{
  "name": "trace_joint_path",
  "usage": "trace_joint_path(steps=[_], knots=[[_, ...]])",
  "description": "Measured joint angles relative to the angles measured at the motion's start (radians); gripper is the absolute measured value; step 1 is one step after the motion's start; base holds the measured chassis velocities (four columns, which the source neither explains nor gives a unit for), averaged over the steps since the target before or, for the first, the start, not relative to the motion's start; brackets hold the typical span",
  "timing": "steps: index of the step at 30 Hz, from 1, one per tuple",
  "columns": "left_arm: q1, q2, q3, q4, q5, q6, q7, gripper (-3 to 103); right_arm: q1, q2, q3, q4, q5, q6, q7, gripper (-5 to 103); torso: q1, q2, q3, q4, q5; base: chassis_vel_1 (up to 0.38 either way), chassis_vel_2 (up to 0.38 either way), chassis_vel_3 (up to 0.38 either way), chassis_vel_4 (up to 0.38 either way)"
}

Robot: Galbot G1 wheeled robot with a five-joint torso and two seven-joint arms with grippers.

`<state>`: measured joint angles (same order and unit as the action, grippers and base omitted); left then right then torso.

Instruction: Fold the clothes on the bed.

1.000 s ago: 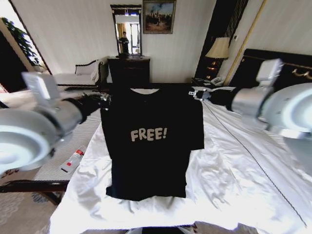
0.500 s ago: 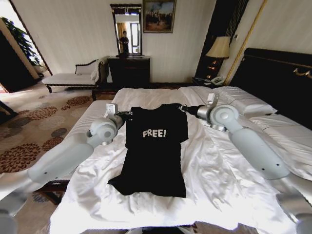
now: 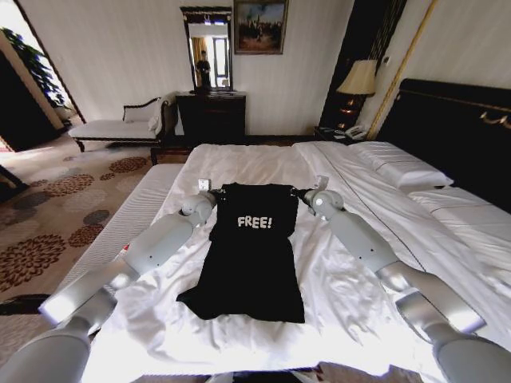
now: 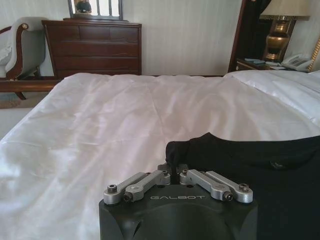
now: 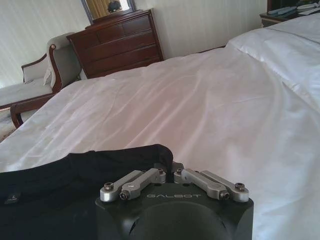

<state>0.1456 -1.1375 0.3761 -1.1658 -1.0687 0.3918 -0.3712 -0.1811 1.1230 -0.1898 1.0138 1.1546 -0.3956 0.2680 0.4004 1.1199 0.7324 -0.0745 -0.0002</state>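
1. The step in hand looks like laying the garment flat: the black short-sleeved cotton T-shirt with white "FREE!" lettering (image 3: 251, 243) lies face up at the centre of the head view, on the white duvet of the large dark-framed bed (image 3: 383, 295), its hem toward the bottom of the frame.
2. The left gripper (image 3: 209, 195) is clenched on the shirt's shoulder at the left of the collar; in the left wrist view a pinch of black cloth stands up between the closed fingers (image 4: 172, 175).
3. The right gripper (image 3: 305, 193) grips the opposite shoulder, its fingers (image 5: 167, 175) pressed together over the fabric edge.
4. Judging from this, the next move calls for letting go of both shoulders without dragging the cloth, then taking new holds for a fold.
5. Open duvet lies all round the shirt, widest toward the right of the frame. The bed's left edge and a narrow white-cushioned bench (image 3: 136, 209) sit at centre left.
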Motion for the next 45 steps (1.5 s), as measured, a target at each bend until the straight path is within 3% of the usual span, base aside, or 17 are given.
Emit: trace_joint_path(steps=[2,4,6,7,8,15,28,31,33,34,36,37,39,40,42,44,45], knots=[[-0.011,-0.022,-0.001,0.049,0.025,-0.009,0.015,3,0.013,0.034,-0.006,-0.044,-0.023,0.014,-0.009,2,0.0,0.0,0.0,0.0004,0.0002,0.0,0.0,0.0,0.0],[-0.037,-0.086,-0.011,0.16,0.068,-0.027,0.043,3,0.047,0.11,-0.015,-0.154,-0.08,0.045,-0.039,2,0.0,0.0,0.0,0.0013,0.0,0.0,0.0,0.0,0.0],[-0.047,-0.111,-0.018,0.202,0.086,-0.036,0.057,3,0.057,0.131,-0.017,-0.193,-0.098,0.056,-0.048,2,0.0,0.0,0.0,0.0013,0.0,0.0,0.0,0.0,0.0],[-0.06,-0.142,-0.024,0.257,0.11,-0.053,0.083,3,0.069,0.152,-0.018,-0.237,-0.118,0.069,-0.057,2,0.0,0.0,0.0,0.001,-0.0001,0.0,0.0,0.0,0.0],[-0.103,-0.221,-0.038,0.399,0.176,-0.096,0.167,3,0.106,0.204,-0.011,-0.365,-0.172,0.104,-0.081,2,0.0,0.0,0.0,0.0,0.0,0.0,0.0,0.0,0.0],[-0.159,-0.346,-0.123,0.617,0.27,-0.128,0.222,3,0.149,0.264,0.023,-0.512,-0.256,0.162,-0.109,2,0.0,0.0,0.0,-0.0001,0.0002,0.0,0.0,0.0,0.0],[-0.135,-0.384,-0.212,0.707,0.363,-0.153,0.235,-1,0.135,0.307,0.092,-0.581,-0.341,0.212,-0.142,-1,0.0,0.0,0.0,0.0006,0.0002,0.0,0.0,0.0,0.0],[-0.124,-0.387,-0.225,0.708,0.379,-0.169,0.263,13,0.12,0.292,0.078,-0.563,-0.342,0.199,-0.16,15,0.0,0.0,0.0,0.0001,0.0001,0.0,0.0,0.0,0.0],[-0.122,-0.388,-0.225,0.709,0.385,-0.171,0.264,13,0.118,0.291,0.077,-0.56,-0.341,0.198,-0.16,15,0.0,0.0,0.0,0.0,0.0001,0.0,0.0,0.0,0.0],[-0.119,-0.39,-0.227,0.714,0.402,-0.177,0.265,19,0.115,0.289,0.077,-0.554,-0.34,0.195,-0.16,15,0.0,0.0,0.0,0.0,0.0001,0.0,0.0,0.0,0.0],[-0.119,-0.405,-0.258,0.757,0.509,-0.207,0.281,29,0.11,0.28,0.069,-0.536,-0.33,0.189,-0.16,31,0.0,0.0,0.0,0.0002,0.0002,0.0,0.0,0.0,0.0],[-0.119,-0.408,-0.265,0.767,0.533,-0.212,0.285,34,0.11,0.277,0.066,-0.532,-0.325,0.188,-0.16,31,0.0,0.0,0.0,0.0003,0.0001,0.0,0.0,0.0,0.0],[-0.119,-0.411,-0.272,0.777,0.557,-0.214,0.288,34,0.109,0.272,0.061,-0.523,-0.315,0.185,-0.16,36,0.0,0.0,0.0,0.0004,0.0,0.0,0.0,0.0,0.0],[-0.117,-0.414,-0.281,0.785,0.579,-0.214,0.289,45,0.106,0.263,0.05,-0.504,-0.292,0.178,-0.159,41,0.0,0.0,0.0,0.0003,0.0001,0.0,0.0,0.0,0.0],[-0.113,-0.413,-0.289,0.787,0.583,-0.209,0.281,51,0.101,0.252,0.041,-0.474,-0.266,0.17,-0.151,52,0.0,0.0,0.0,0.0003,0.0001,0.0,0.0,0.0,0.0],[-0.112,-0.412,-0.29,0.786,0.582,-0.207,0.277,56,0.098,0.248,0.039,-0.465,-0.258,0.168,-0.146,52,0.0,0.0,0.0,0.0002,0.0001,0.0,0.0,0.0,0.0],[-0.108,-0.403,-0.289,0.773,0.566,-0.201,0.264,61,0.087,0.232,0.032,-0.424,-0.233,0.156,-0.127,63,0.0,0.0,0.0,0.0002,0.0002,0.0,0.0,0.0,0.0]])
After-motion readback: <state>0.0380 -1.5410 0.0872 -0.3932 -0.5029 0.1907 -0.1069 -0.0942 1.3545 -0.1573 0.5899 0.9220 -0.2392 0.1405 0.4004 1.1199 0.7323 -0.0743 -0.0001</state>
